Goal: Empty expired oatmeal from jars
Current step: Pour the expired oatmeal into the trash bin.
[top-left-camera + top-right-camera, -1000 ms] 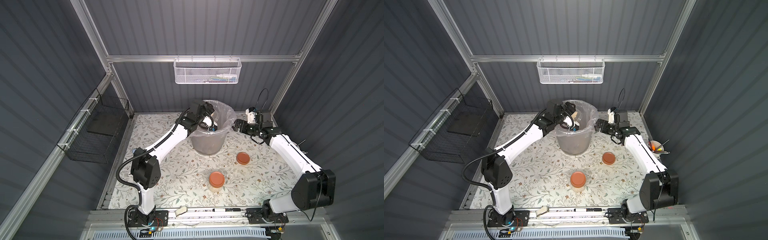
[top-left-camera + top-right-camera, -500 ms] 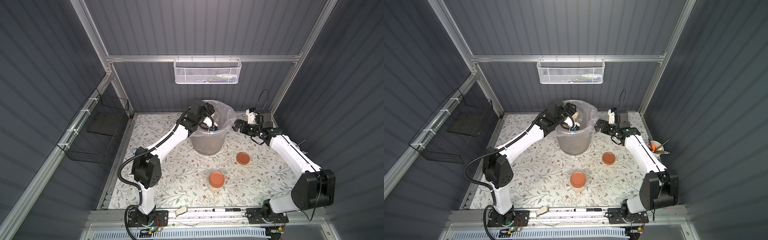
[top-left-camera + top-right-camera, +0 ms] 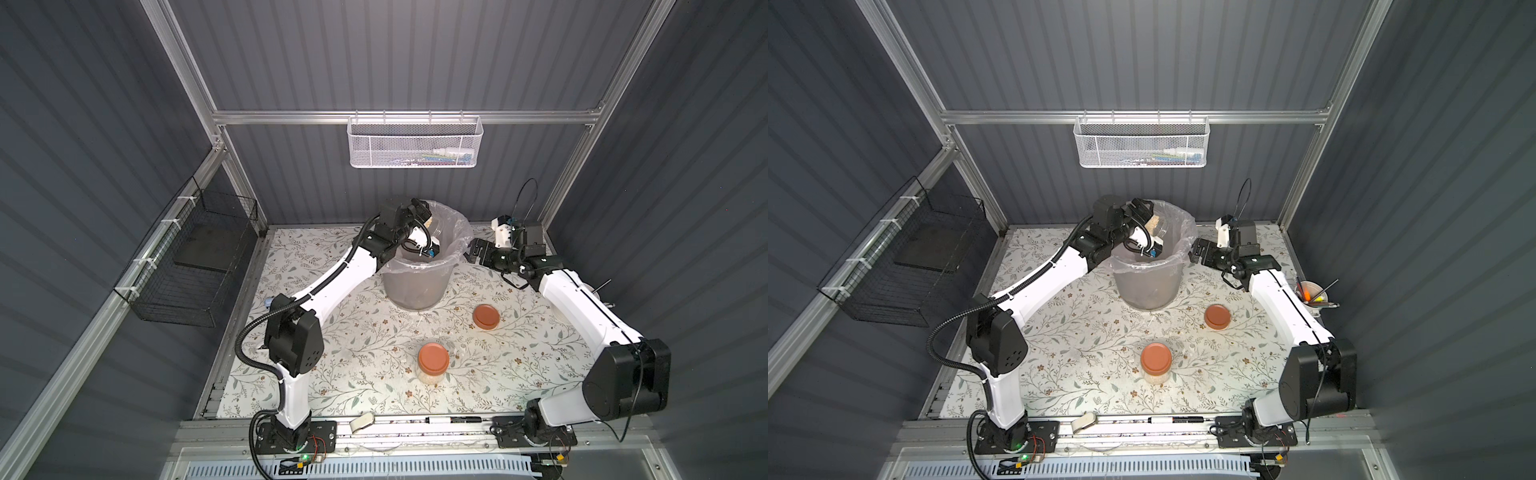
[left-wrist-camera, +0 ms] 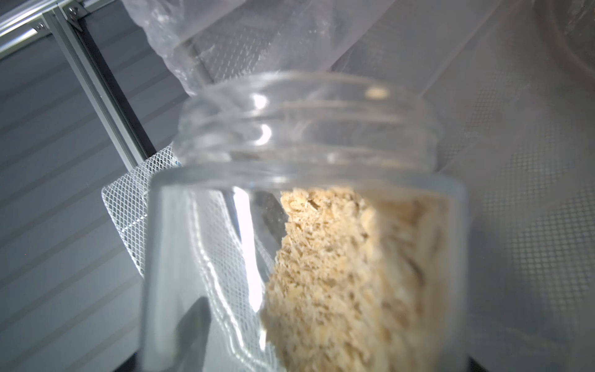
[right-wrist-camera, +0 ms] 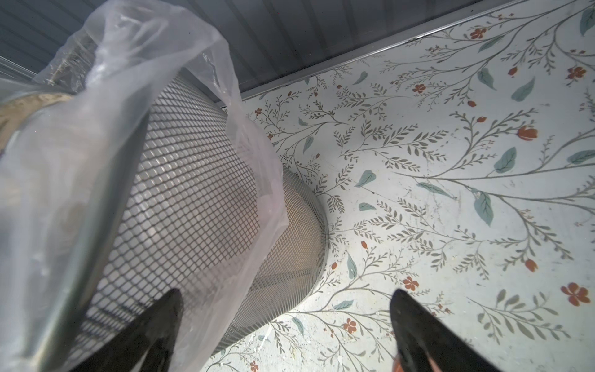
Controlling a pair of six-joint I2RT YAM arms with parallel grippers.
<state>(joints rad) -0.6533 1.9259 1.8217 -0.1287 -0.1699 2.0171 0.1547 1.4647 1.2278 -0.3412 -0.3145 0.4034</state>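
The enclosure has dark grey ribbed wall panels (image 3: 415,54) set in an aluminium frame (image 3: 291,117). A white mesh basket (image 3: 374,149) hangs from the rear crossbar. A black wire basket (image 3: 174,286) is mounted on the left wall. The tabletop (image 3: 374,345) carries a floral print and is evenly lit.

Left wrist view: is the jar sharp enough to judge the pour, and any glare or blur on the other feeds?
Left wrist view: the jar fills the frame, neck soft, white glare streaks on the glass, the oatmeal slightly blurred. Right wrist view: the bin mesh sharp, bowed by the wide lens. Both top views: even light, sharp.
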